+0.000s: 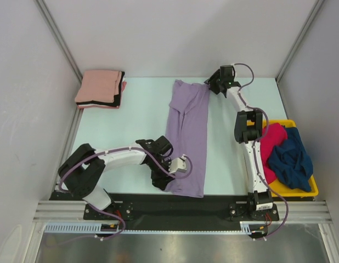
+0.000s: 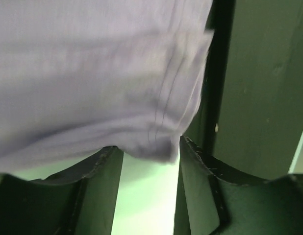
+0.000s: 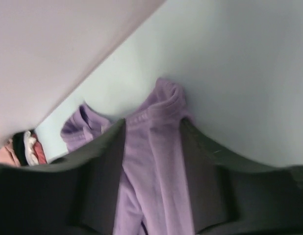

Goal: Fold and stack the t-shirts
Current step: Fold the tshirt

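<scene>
The lavender t-shirt [image 1: 188, 131] lies as a long narrow strip down the middle of the table. My left gripper [image 1: 184, 164] is at its near left edge, open, with the hem [image 2: 92, 73] hanging at the fingertips and bare table between the fingers [image 2: 102, 196]. My right gripper [image 1: 212, 86] is at the shirt's far right corner, open around bunched lavender cloth [image 3: 151, 166] that fills the gap between its fingers [image 3: 105, 171]. A folded salmon pink shirt [image 1: 100, 86] tops a stack with a black one [image 1: 122, 94] at the far left. Red [image 1: 271, 137] and dark blue [image 1: 290, 159] shirts lie crumpled in the bin.
The yellow plastic bin [image 1: 309, 189] stands at the right edge beside the right arm. The folded stack also shows in the right wrist view [image 3: 21, 149]. White walls with metal posts close in the back and both sides of the table.
</scene>
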Robot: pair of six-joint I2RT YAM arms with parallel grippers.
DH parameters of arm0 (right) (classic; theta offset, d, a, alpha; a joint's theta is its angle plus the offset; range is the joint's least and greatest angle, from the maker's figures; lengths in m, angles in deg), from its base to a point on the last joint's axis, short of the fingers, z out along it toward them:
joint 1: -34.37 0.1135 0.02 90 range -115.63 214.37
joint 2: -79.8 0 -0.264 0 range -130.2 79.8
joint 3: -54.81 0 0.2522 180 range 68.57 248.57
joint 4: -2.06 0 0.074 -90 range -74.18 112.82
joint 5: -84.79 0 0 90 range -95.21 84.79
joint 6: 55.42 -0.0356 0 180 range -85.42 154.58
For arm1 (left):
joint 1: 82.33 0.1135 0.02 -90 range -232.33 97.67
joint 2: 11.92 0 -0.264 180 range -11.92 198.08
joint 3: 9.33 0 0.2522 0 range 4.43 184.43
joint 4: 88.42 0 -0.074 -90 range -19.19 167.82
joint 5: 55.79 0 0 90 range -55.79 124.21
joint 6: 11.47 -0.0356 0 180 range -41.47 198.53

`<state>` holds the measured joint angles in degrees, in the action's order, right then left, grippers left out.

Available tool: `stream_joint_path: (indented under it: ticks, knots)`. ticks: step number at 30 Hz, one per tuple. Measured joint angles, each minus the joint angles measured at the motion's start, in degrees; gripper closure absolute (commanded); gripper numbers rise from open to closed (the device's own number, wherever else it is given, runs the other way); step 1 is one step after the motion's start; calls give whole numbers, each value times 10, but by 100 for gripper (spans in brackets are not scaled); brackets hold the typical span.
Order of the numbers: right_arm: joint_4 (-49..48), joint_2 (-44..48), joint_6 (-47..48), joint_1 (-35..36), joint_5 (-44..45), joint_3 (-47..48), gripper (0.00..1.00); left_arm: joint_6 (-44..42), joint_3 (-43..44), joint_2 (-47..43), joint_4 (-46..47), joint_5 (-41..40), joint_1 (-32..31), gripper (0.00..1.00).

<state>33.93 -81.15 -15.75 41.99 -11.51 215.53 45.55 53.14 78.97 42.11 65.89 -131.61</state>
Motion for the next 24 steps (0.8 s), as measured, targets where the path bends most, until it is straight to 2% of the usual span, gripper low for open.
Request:
stream_joint_path:
  ticks: [2,7,10,13,16,18,24]
  knots:
    - [14,27,18,-3,12,-25,37,-1,-7,-13,-18,-7,17,44]
    - [82,140,91,-27,57,-104,36,-17,-14,-103,-86,-47,75,40]
    - [115,276,131,-37,82,-230,36,-44,-14,-205,-116,-73,79,40]
    - [97,483,160,-25,105,-453,36,-73,-22,-289,-125,-97,80,38]
    - [110,654,166,24,117,-632,38,-128,-57,-362,-118,-114,80,34]
    - [108,732,164,71,110,-734,38,-179,-92,-398,-108,-115,80,32]
    - [177,809,116,220,92,-966,41,-294,-189,-425,-21,-85,63,32]
